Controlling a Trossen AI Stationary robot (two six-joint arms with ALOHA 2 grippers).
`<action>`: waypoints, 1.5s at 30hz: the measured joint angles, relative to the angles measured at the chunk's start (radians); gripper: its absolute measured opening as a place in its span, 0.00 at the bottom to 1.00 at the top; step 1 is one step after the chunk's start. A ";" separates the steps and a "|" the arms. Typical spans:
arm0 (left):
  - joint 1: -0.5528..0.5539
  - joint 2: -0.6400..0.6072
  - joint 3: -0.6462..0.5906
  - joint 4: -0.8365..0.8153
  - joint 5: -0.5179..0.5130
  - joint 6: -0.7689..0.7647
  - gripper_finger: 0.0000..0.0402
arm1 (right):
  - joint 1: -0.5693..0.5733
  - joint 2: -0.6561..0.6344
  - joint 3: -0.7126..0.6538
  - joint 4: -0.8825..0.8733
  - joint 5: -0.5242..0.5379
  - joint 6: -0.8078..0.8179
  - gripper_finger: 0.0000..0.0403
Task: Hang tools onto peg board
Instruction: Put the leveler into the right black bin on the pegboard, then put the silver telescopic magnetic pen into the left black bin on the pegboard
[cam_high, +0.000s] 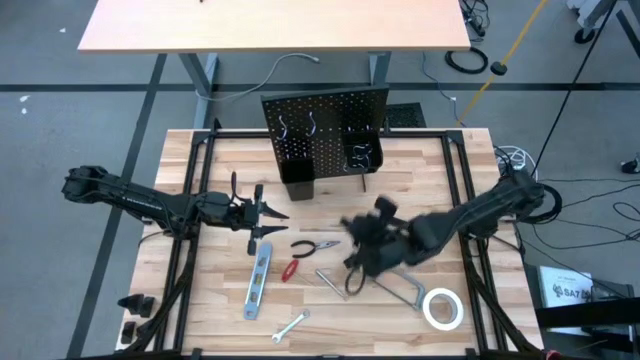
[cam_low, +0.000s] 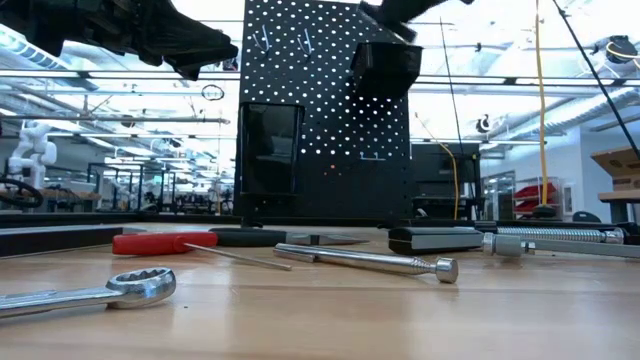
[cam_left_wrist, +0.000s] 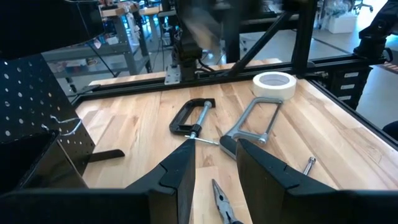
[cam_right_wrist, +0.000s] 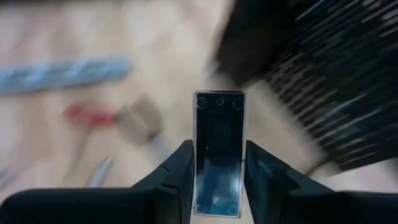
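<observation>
The black peg board (cam_high: 325, 125) stands upright at the table's far middle, with two box bins on its front. Tools lie flat on the table in front of it: level (cam_high: 258, 283), pliers (cam_high: 315, 247), red screwdriver (cam_high: 290, 270), wrench (cam_high: 290, 325), C-clamp (cam_left_wrist: 189, 118), grey hacksaw frame (cam_left_wrist: 252, 121) and tape roll (cam_high: 442, 308). My right gripper (cam_high: 362, 232), blurred, hangs above the tools near the middle and is shut on a small flat rectangular block (cam_right_wrist: 217, 155) with a black rim and a glossy blue face. My left gripper (cam_high: 280, 213) is open at centre left, holding nothing. My right gripper pinches the block between its two fingers by its two long sides (cam_right_wrist: 200, 165). The block lies along the fingers and its far end (cam_right_wrist: 219, 99) sticks out past the fingertips. The fingers slant downward, and the block is lifted clear of the table.
A thin silver rod (cam_low: 370, 262) lies among the tools. The table's black frame rails (cam_high: 190, 200) run along both sides. A second wooden table (cam_high: 270, 25) stands beyond the peg board. There is bare wood (cam_high: 230, 160) to the left of the peg board.
</observation>
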 joint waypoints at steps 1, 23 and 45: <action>0.000 0.000 0.000 0.000 0.000 0.000 0.30 | -0.018 -0.022 0.001 0.002 0.050 -0.025 0.25; 0.000 0.000 0.000 -0.008 0.000 0.001 0.30 | -0.424 -0.191 0.001 0.295 0.049 -0.414 0.27; -0.001 0.000 0.000 -0.012 0.000 -0.028 0.30 | -0.484 -0.185 0.001 0.270 0.003 -0.407 0.52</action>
